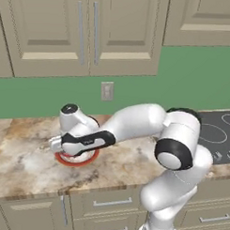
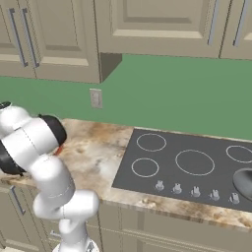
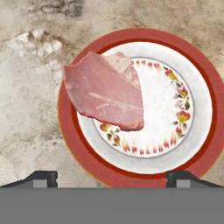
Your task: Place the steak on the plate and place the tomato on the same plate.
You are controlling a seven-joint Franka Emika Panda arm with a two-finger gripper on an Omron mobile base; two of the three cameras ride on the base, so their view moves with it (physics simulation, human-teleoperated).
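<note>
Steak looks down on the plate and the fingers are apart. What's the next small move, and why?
Probably lift the gripper straight up and clear. The steak lies on the plate, overhanging its rim on one side, and the jaws stand wide open with nothing between them.

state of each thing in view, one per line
steak: lying on the plate, over its left side in the hand view, edge reaching past the rim
plate: flat on the counter, holding the steak, no tomato on it
gripper: open, above the plate, holding nothing
cabinet doors: shut
drawers: shut
stove: a grey pan on the front right burner
</note>
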